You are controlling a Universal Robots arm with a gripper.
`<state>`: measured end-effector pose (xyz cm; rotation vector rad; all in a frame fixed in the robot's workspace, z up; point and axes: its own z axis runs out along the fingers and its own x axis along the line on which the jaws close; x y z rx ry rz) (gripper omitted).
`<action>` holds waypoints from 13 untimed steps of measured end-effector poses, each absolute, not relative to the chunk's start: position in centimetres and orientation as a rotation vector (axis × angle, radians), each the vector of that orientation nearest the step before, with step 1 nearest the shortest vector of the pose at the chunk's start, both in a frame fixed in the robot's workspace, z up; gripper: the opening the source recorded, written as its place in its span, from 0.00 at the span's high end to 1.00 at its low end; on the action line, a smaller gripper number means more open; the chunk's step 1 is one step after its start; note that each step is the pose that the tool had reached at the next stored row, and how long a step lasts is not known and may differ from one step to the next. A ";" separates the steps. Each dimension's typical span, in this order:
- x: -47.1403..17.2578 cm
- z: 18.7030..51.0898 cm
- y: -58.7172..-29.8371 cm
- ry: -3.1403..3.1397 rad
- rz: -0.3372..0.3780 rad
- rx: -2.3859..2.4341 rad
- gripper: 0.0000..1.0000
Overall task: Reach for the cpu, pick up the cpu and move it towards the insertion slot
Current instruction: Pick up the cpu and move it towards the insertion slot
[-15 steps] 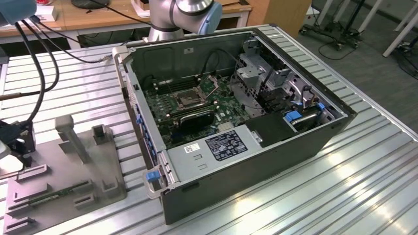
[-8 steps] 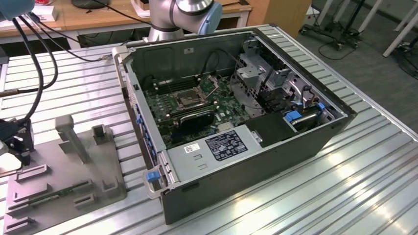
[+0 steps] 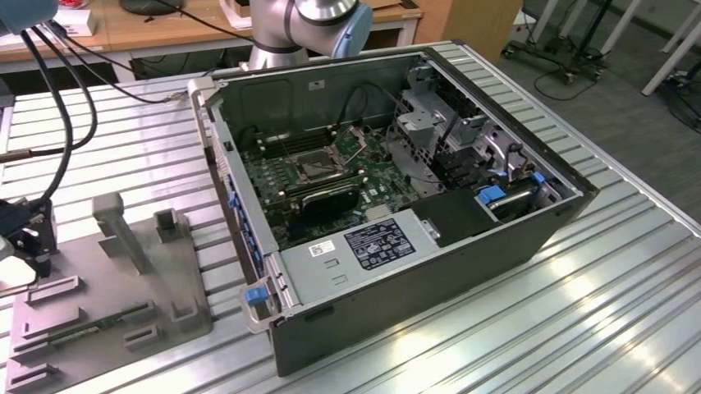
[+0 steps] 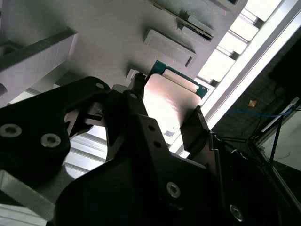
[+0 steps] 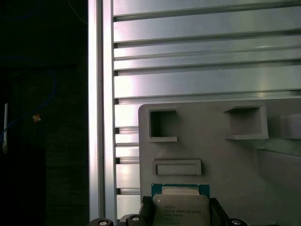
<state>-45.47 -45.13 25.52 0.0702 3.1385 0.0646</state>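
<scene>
1. Exterior view. The gripper (image 3: 29,245) hung at the exterior view's far left, over the left part of the grey tray (image 3: 164,279), which lay on the slatted metal table (image 3: 526,328). The insertion slot (image 3: 315,168) lay on the board inside the open computer case (image 3: 438,271), well apart from the gripper, towards the exterior view's right.
2. Second wrist view. The gripper (image 4: 165,107) was clenched on the cpu (image 4: 167,92). Its black fingers (image 4: 195,123) pressed on opposite edges of the chip. The chip's pale metal top faced the camera, with the grey tray (image 4: 113,33) behind it.
3. First wrist view. The cpu (image 5: 181,207) sat gripped between the two fingers (image 5: 215,209), over the edge of the grey tray (image 5: 211,160) and just beside a shallow rectangular recess (image 5: 178,167). The table's slats (image 5: 202,47) ran beyond the tray.
</scene>
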 end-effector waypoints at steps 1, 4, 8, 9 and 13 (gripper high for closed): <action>-45.5 25.5 -45.1 3.138 0.065 0.070 0.45; -45.5 25.6 -45.1 3.139 0.064 0.070 0.45; -45.5 26.0 -45.1 3.139 0.065 0.070 0.45; -45.5 26.1 -45.1 3.139 0.065 0.070 0.45; -45.5 26.5 -45.1 3.139 0.065 0.070 0.45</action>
